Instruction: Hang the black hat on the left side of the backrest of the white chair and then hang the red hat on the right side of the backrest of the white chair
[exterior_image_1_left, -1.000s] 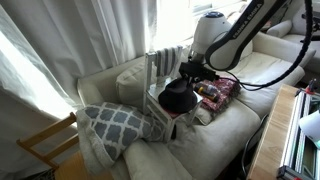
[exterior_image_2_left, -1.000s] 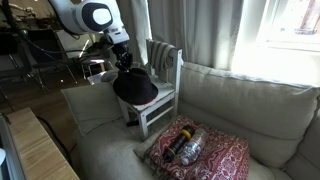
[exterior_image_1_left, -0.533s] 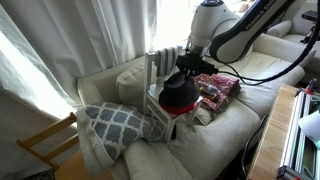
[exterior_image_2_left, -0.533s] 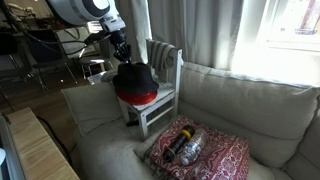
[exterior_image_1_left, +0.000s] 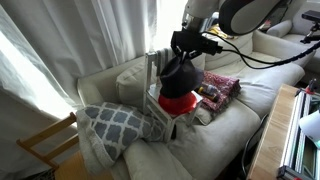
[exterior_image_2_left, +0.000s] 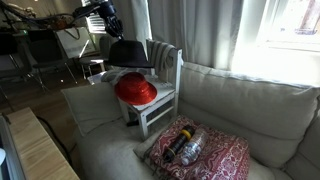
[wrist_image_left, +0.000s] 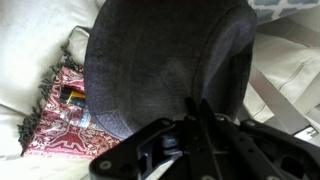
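Holding the black hat (exterior_image_2_left: 130, 53) aloft, end effector (exterior_image_2_left: 113, 33) clenched on its crown; next, hook it over the white chair (exterior_image_2_left: 178, 80) backrest.

A chair (exterior_image_2_left: 165, 62) stands on a sofa (exterior_image_2_left: 255, 105), backrest toward the sofa's back. A small hat (exterior_image_2_left: 135, 90) lies on the chair's seat. Straight above it, apart from it and in front of the backrest, a large hat (exterior_image_2_left: 130, 53) hangs by its crown, pinched in the hand (exterior_image_2_left: 107, 22). In an exterior view a cloth bundle (exterior_image_1_left: 216, 90) lies on the sofa beside the chair, and a cushion (exterior_image_1_left: 115, 125) leans at the chair's opposite side.
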